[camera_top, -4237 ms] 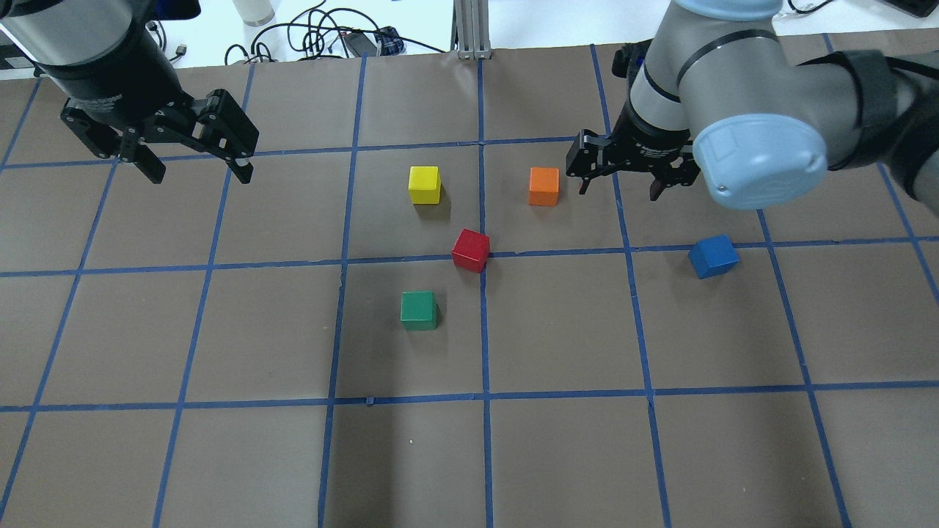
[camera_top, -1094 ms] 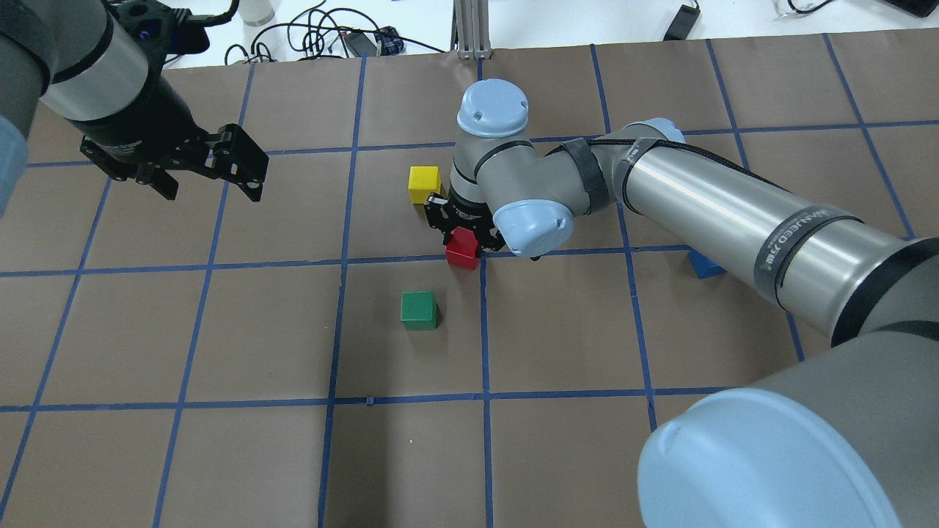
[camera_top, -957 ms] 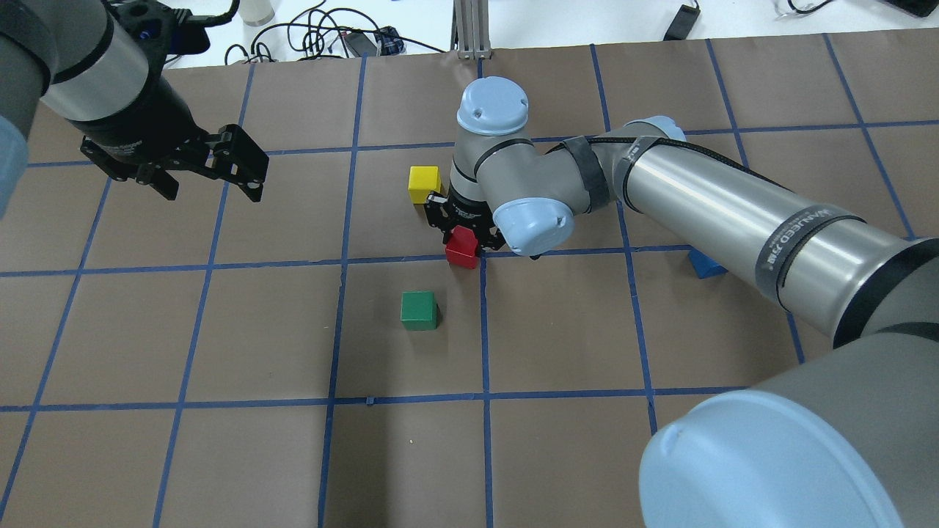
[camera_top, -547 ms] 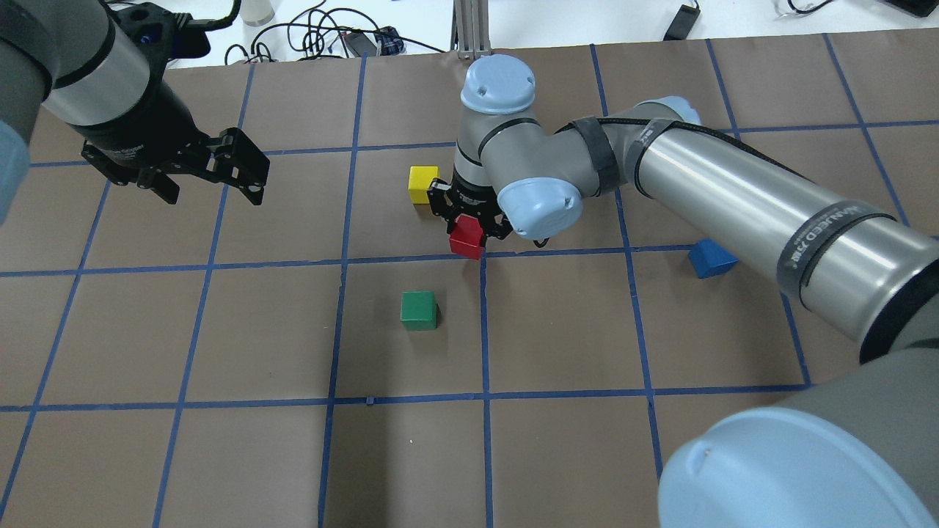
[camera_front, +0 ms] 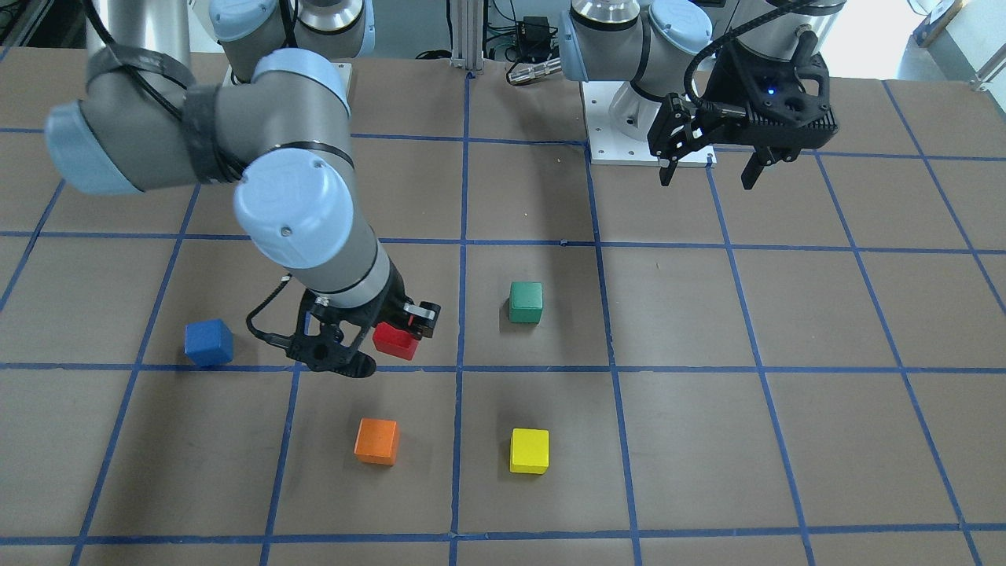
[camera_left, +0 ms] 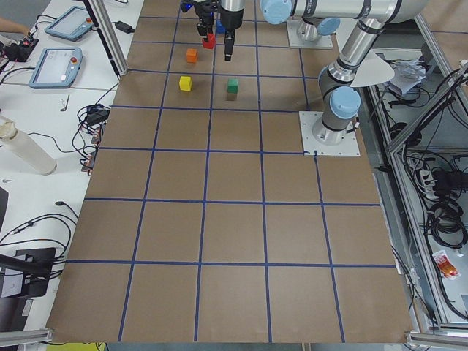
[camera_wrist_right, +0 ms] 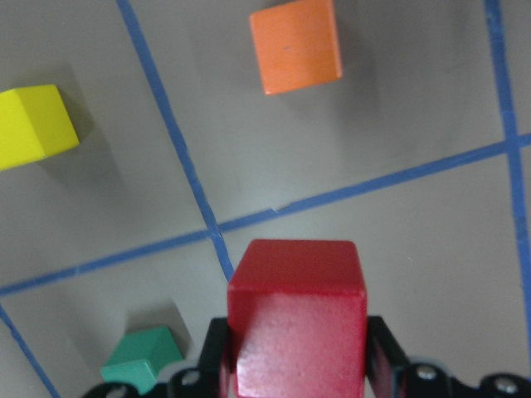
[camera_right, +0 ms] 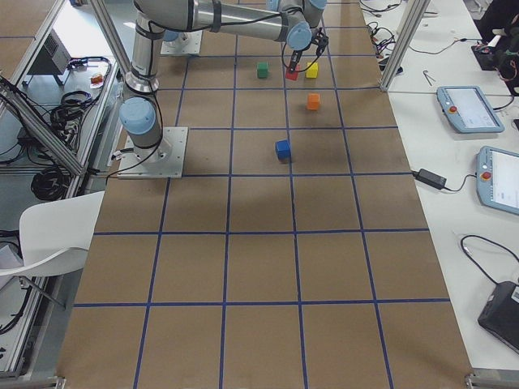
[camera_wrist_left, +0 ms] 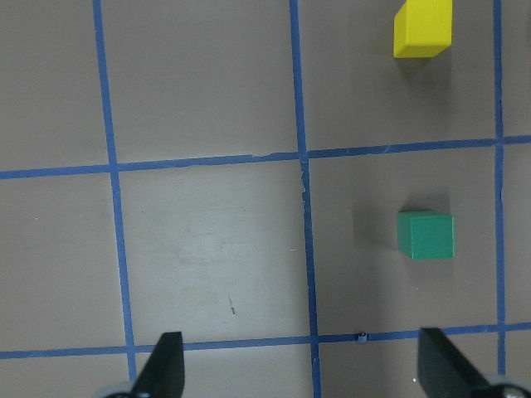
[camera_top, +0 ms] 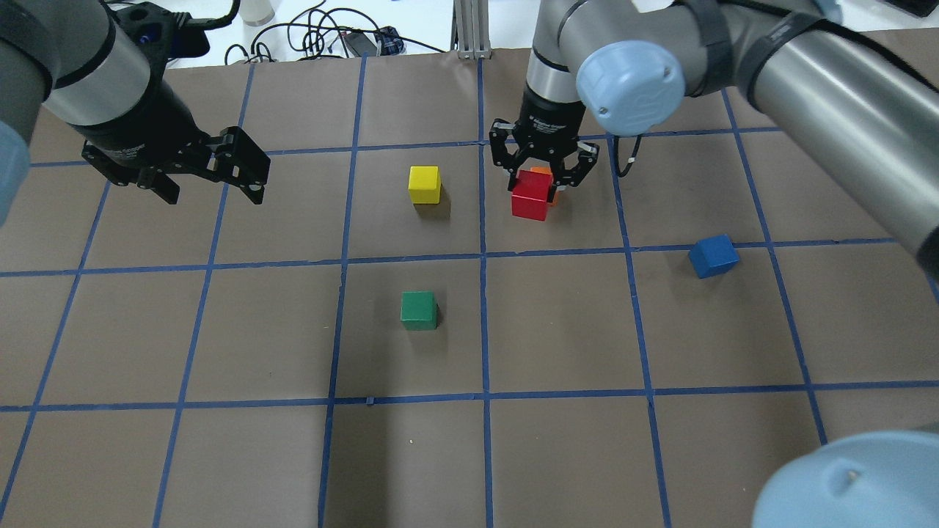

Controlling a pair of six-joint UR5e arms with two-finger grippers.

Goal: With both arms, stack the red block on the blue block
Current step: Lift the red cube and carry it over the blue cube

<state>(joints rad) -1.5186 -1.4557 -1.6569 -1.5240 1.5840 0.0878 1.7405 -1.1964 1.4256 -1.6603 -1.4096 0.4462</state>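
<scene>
My right gripper (camera_top: pixel 541 185) is shut on the red block (camera_top: pixel 531 196) and holds it above the table, on my side of the orange cube. The red block fills the lower middle of the right wrist view (camera_wrist_right: pixel 297 323) between the fingers. It also shows in the front view (camera_front: pixel 395 339). The blue block (camera_top: pixel 713 256) lies on the table to the right of the held block, apart from it, and sits at the left in the front view (camera_front: pixel 208 343). My left gripper (camera_top: pixel 213 192) is open and empty over the far left of the table.
A yellow cube (camera_top: pixel 425 184) sits left of the held block. An orange cube (camera_front: pixel 376 440) lies just beyond it, mostly hidden in the overhead view. A green cube (camera_top: pixel 419 309) lies nearer the robot. Blue tape lines grid the brown table (camera_top: pixel 220 455).
My right gripper has lifted the red block off the table and carried it up and to the right in the overhead view, near the orange cube. The left arm has barely moved.
</scene>
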